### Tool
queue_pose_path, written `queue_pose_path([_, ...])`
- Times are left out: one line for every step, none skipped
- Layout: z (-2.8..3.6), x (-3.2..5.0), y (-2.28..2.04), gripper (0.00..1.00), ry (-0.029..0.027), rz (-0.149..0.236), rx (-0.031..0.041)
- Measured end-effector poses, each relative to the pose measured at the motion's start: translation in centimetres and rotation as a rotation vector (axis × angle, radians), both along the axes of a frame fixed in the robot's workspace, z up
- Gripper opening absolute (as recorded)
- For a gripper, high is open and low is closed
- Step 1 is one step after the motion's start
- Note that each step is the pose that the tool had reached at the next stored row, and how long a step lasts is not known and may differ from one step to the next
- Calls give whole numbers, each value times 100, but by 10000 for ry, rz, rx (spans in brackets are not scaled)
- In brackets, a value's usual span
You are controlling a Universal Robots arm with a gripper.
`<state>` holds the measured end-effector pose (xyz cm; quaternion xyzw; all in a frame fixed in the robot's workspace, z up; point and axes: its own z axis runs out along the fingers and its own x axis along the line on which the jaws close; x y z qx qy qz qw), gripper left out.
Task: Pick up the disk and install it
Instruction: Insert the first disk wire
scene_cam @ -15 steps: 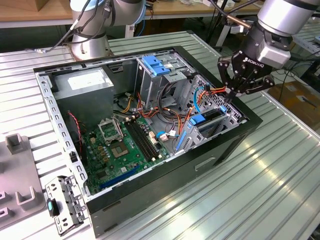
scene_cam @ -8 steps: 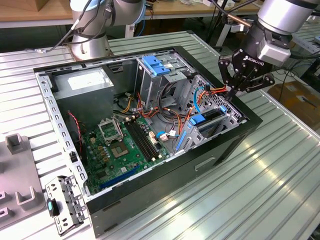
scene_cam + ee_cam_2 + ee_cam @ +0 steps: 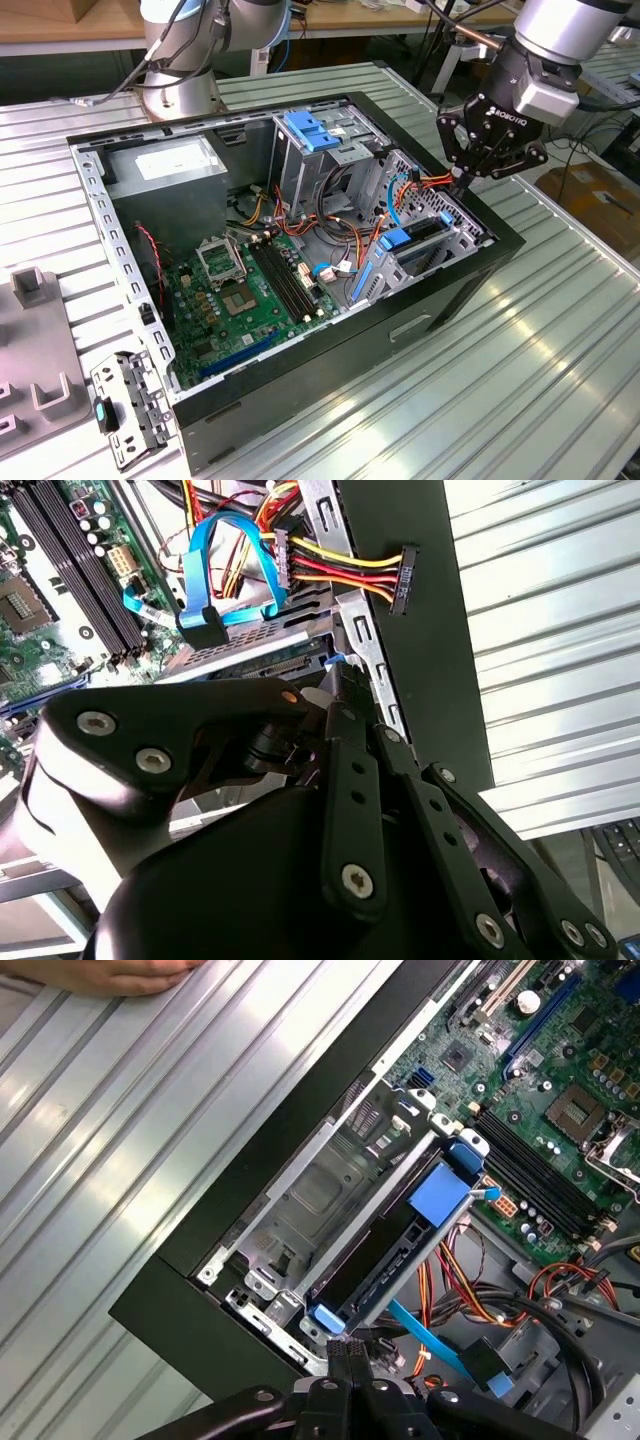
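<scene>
The disk [image 3: 424, 233] stands on edge in the drive bay at the case's side wall on the exterior view's right, with blue rails along it. In the first wrist view the disk [image 3: 385, 1252] is a dark slab with a blue tab on top and a blue rail end toward me. My gripper [image 3: 463, 181] hangs just above the bay's outer end, its fingers drawn together with nothing visible between them. In the first wrist view the gripper [image 3: 343, 1352] sits right beside that blue rail end; I cannot tell if it touches.
The open computer case [image 3: 500, 250] lies on a ribbed metal table. Inside are the motherboard [image 3: 250, 285], a grey power-supply box [image 3: 165, 165], a tall cage with a blue latch [image 3: 310, 130] and loose cables [image 3: 330, 565]. A person's hand [image 3: 120, 972] rests on the table. A second arm's base [image 3: 180, 85] stands behind.
</scene>
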<state>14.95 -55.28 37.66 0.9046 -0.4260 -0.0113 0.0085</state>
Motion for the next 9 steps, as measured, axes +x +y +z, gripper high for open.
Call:
queue_pose_path([0,0,0,11,0,8,0])
queue_pose_path([0,0,0,11,0,61,0])
queue_pose_path([0,0,0,11,0,163,1])
queue_pose_path([0,0,0,11,0,415,0])
queue_pose_path([0,0,0,11,0,825,1])
queue_pose_path([0,1,0,11,0,1108,1])
queue_pose_path([0,0,0,11,0,1294,1])
queue_pose_path([0,0,0,11,0,1496,0])
queue_pose_path([0,2,1,11,0,1521,0])
